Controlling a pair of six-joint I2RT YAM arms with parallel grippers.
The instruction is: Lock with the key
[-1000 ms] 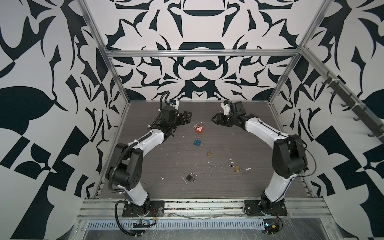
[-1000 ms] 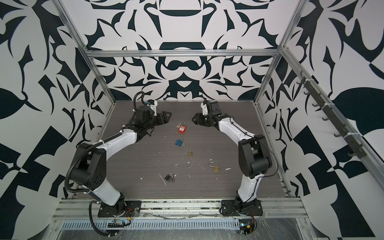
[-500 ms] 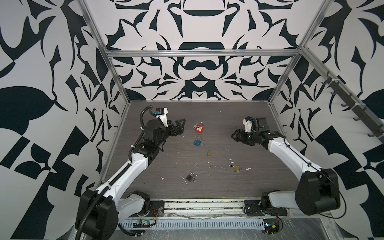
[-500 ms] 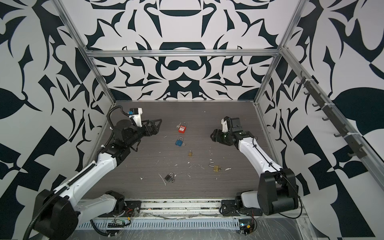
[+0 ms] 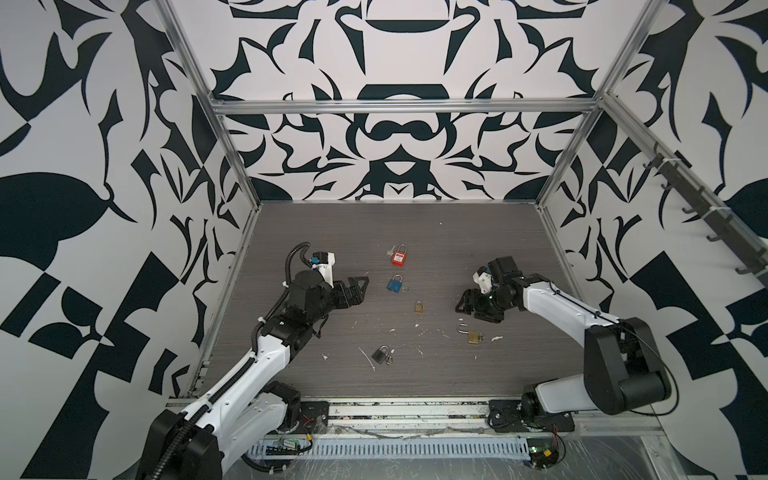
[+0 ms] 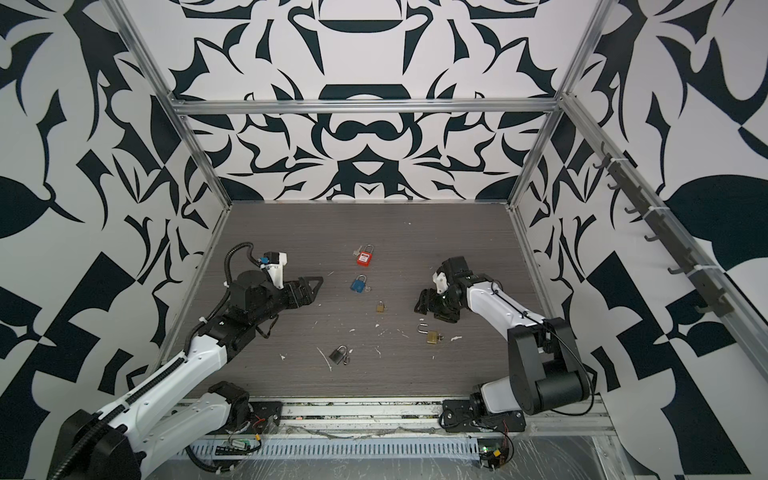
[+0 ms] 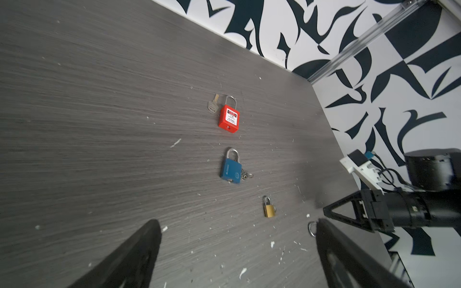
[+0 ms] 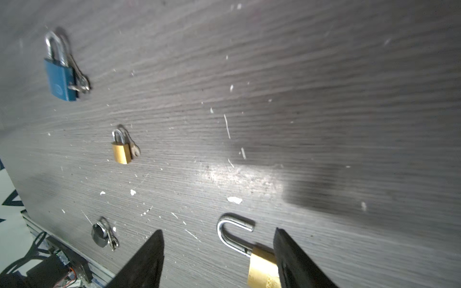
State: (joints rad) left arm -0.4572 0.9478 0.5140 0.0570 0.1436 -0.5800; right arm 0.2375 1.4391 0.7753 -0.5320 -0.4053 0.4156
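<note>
Larger brass padlock [image 5: 473,336] is lying on the grey counter [image 5: 478,249] near the right arm [image 5: 557,303], jaws standing apart and empty; jaws of the left arm [image 5: 266,353] are gaping too. Right wrist view is showing its shackle sprung open; left wrist view is instead catching the red padlock [image 7: 229,119], loose key [image 7: 212,104] just beside it.

Key [image 5: 390,250] left of rearmost padlock [image 5: 399,258], on table [image 5: 332,232]

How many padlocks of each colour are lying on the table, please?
Red padlock: 1
Blue padlock: 1
Brass: 2, the small brass padlock and the open brass padlock
Dark grey padlock: 1
Total: 5
</note>
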